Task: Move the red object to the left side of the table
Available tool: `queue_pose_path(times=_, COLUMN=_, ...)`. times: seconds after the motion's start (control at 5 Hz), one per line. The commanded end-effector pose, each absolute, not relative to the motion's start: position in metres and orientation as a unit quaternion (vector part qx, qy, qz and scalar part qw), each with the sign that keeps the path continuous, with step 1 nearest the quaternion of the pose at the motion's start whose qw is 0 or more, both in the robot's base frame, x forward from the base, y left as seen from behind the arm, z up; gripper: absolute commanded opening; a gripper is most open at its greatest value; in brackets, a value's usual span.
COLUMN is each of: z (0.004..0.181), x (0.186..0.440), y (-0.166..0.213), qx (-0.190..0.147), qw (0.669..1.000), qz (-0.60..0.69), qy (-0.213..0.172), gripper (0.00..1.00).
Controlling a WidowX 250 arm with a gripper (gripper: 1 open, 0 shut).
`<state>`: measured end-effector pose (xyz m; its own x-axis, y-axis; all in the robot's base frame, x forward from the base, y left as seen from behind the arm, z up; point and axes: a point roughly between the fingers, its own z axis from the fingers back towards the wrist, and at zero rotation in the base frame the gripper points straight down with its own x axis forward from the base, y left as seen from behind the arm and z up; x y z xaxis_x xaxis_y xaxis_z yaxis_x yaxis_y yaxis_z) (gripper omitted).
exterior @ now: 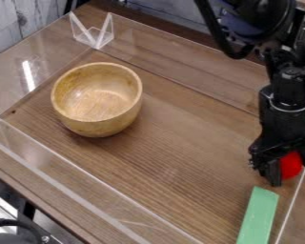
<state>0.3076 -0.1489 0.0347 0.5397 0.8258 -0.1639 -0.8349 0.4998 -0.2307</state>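
We look down at an angle on a brown wooden table point(181, 143) edged with low clear plastic walls. At the far left, near the back, a small clear folded stand point(91, 31) sits on the table. Moving right, a round wooden bowl point(98, 97) rests on the left half, and it looks empty. The middle of the table is bare wood.

At the right side we find the black robot arm point(285, 91) reaching steeply down. Its end effector point(282, 164) sits low over the table with its fingers spread apart, one on each side of the red object point(292, 164). Only a sliver of bright red shows between and beside the fingers, so we cannot tell whether they touch it. Just below, near the front right corner, a flat light green block point(261, 216) lies on the table.

We judge the task barely begun: the red object is on the right side, not yet gripped. Closing, lifting, carrying it across to the left and releasing all remain.
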Motion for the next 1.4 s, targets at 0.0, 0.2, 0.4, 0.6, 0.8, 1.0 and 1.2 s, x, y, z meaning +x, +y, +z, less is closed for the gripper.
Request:
queue_pose_path(times=0.0, z=0.062, x=0.313, y=-0.144, qx=-0.170, qw=0.857, qz=0.486, qy=-0.003, gripper=1.00)
queue_pose_path(times=0.2, z=0.072, x=0.313, y=-0.142, qx=-0.182, qw=0.851, qz=0.493, qy=-0.005, gripper=1.00)
queue_pose_path(times=0.4, z=0.076, x=0.321, y=-0.152, qx=-0.189, qw=0.842, qz=0.504, qy=-0.010, gripper=1.00)
queue_pose_path(times=0.6, z=0.076, x=0.328, y=-0.157, qx=-0.189, qw=0.835, qz=0.517, qy=-0.014, gripper=1.00)
queue_pose_path(times=0.8, z=0.073, x=0.338, y=-0.148, qx=-0.184, qw=0.843, qz=0.505, qy=-0.012, gripper=1.00)
queue_pose_path(times=1.0, z=0.070, x=0.348, y=-0.139, qx=-0.179, qw=0.852, qz=0.492, qy=-0.010, gripper=1.00)
queue_pose_path(times=1.2, z=0.067, x=0.357, y=-0.139, qx=-0.177, qw=0.845, qz=0.505, qy=-0.016, gripper=0.00)
